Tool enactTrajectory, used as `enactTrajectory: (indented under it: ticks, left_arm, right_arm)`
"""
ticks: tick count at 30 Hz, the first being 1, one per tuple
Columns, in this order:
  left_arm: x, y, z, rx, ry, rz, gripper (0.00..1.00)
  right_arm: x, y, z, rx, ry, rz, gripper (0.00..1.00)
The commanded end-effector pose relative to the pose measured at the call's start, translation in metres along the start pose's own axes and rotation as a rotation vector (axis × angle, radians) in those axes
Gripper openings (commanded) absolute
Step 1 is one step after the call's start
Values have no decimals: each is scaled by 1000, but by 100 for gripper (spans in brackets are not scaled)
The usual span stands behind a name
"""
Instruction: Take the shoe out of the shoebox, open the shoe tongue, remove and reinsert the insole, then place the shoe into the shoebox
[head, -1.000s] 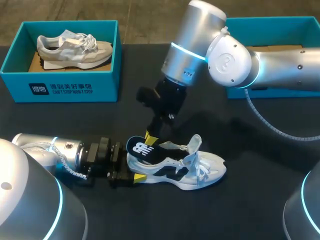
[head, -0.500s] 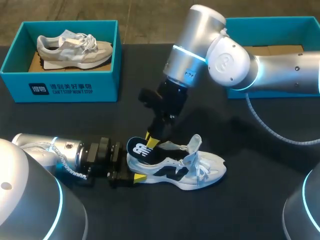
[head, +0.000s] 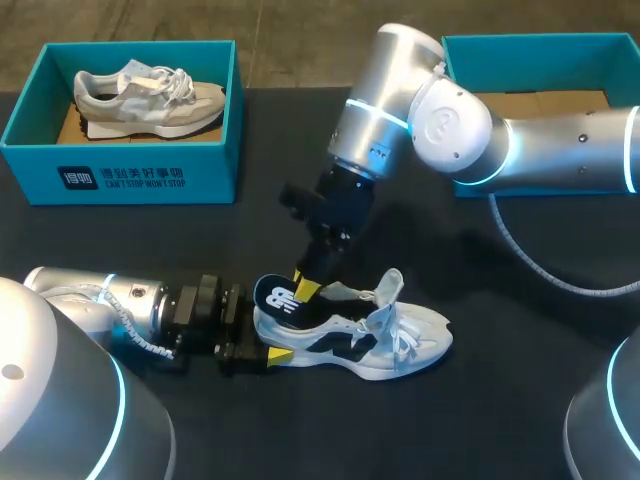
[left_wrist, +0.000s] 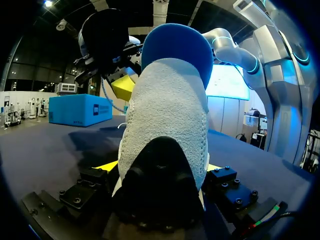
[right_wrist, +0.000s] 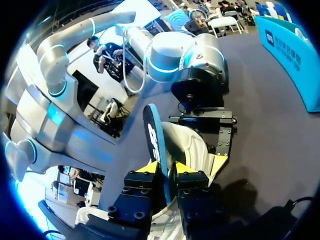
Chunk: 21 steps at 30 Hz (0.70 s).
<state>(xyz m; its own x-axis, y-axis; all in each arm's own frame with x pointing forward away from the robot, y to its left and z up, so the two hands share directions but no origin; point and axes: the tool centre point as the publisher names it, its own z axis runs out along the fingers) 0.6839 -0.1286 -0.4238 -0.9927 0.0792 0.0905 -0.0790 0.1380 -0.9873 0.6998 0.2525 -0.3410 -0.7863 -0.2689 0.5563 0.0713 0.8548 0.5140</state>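
We record black print on the front wall of the left box (head: 120, 180): a framed mark with a line of capitals beside it, which we do not transcribe. The dark insole (head: 282, 297), standing out of the heel of the shoe (head: 370, 335), bears a white logo. The right wrist view shows that logo on the insole's face too.

A grey sneaker (head: 150, 98) lies in a teal box (head: 120, 172) on the black table (head: 500, 420).
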Motion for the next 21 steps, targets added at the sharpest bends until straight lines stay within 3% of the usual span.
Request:
enactTrajectory:
  ticks: [1,13,18,21]
  left_arm:
    - [-1,3,-2,0,-1,0,0]
    - [-1,3,-2,0,-1,0,0]
    - [-1,3,-2,0,-1,0,0]
    - [-1,3,-2,0,-1,0,0]
  right_arm:
    - [-2,-1,5,-9,10,-6,17]
    - [4,-2,10,-44,56,2,17]
    - [5,-2,12,-67,62,-13,13]
    - [6,-1,13,-68,67,-24,3]
